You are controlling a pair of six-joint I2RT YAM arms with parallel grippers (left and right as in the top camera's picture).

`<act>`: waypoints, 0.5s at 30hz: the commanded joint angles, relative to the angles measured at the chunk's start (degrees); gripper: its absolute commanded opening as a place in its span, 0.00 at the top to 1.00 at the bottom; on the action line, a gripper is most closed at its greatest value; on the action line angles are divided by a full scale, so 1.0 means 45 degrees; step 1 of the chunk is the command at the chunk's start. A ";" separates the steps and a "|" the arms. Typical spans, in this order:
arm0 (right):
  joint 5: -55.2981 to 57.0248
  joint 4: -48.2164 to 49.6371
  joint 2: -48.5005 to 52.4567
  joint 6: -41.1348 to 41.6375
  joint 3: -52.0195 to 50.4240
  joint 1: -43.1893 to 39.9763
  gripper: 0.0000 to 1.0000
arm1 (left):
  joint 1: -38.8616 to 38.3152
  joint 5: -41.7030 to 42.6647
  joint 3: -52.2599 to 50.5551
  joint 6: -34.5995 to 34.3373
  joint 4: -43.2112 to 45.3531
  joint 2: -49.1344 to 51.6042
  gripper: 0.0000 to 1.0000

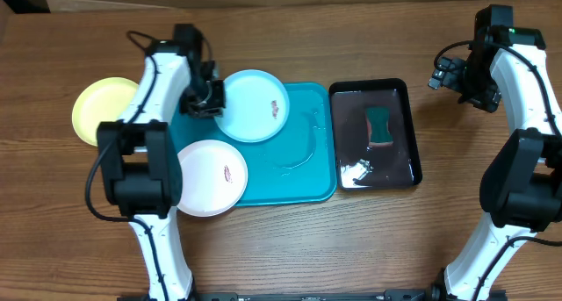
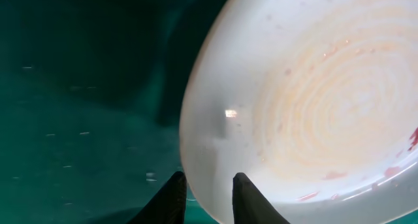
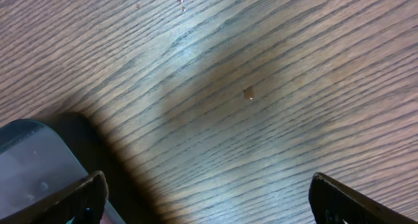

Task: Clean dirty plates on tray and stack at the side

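overhead is showing the left hand (image 1: 213,105) opening at the light-blue-rimmed plate's rim, over the turquoise tray (image 1: 307,174), far-left corner; light, stiff, probably slick plastic, so rim-pinching is suiting it. right hand (image 1: 452,75) is gaping, well right of the tray.

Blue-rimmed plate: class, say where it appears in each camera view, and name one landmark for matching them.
Overhead: the blue plate is at the upper left of the turquoise tray, the left gripper at its rim.
Left wrist: it fills the right side, rim between the fingers.
Right wrist: not in it.
Landmark: the turquoise tray, in overhead and left wrist only.
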 commanded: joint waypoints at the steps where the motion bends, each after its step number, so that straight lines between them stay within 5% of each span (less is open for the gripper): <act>1: -0.0102 0.0029 -0.0321 0.0058 0.0107 -0.0063 0.00 | -0.0641 -0.0053 0.0000 -0.0194 -0.0010 0.0034 0.73; 15: -0.0102 0.0029 -0.0321 0.0058 0.0107 -0.0063 0.00 | -0.1438 -0.0078 0.0000 -0.0767 -0.0321 0.0034 0.72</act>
